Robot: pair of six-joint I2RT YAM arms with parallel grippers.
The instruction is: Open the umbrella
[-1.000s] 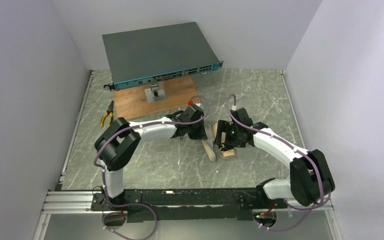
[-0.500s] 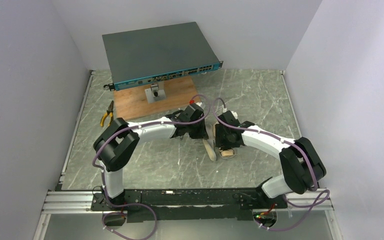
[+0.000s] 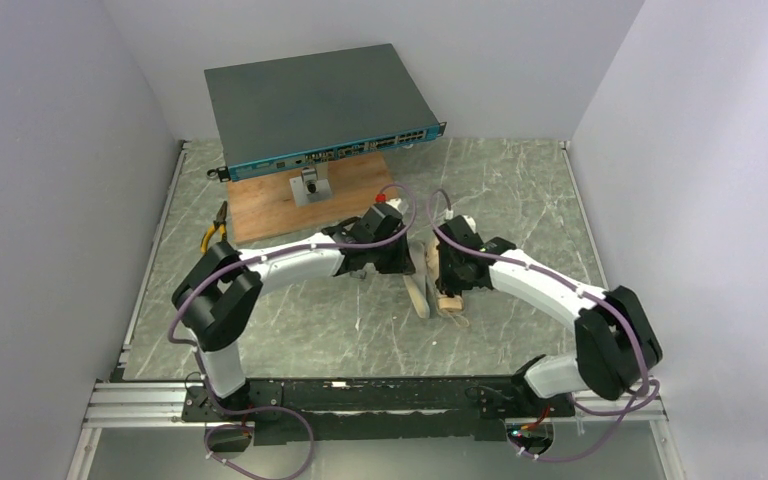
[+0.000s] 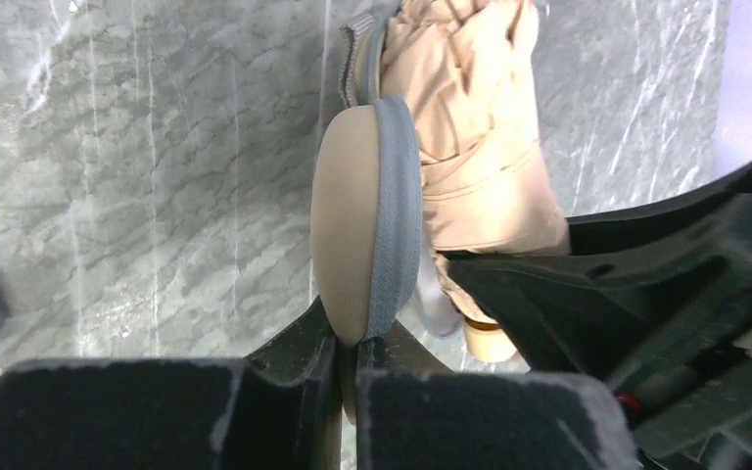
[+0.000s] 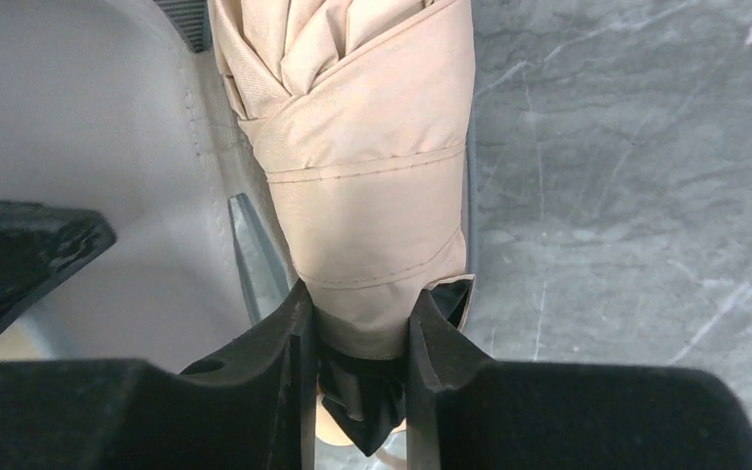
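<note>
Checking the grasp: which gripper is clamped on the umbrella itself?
The right gripper: it squeezes the folded beige umbrella. The left gripper is pinching the edge of the oblong case shell instead.

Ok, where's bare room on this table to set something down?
Bare marble: back right of the table, between right arm and wall, and the front strip along the rail. Crowded: the middle, where left gripper, right gripper, umbrella and case meet; board and pliers take the back left.
</note>
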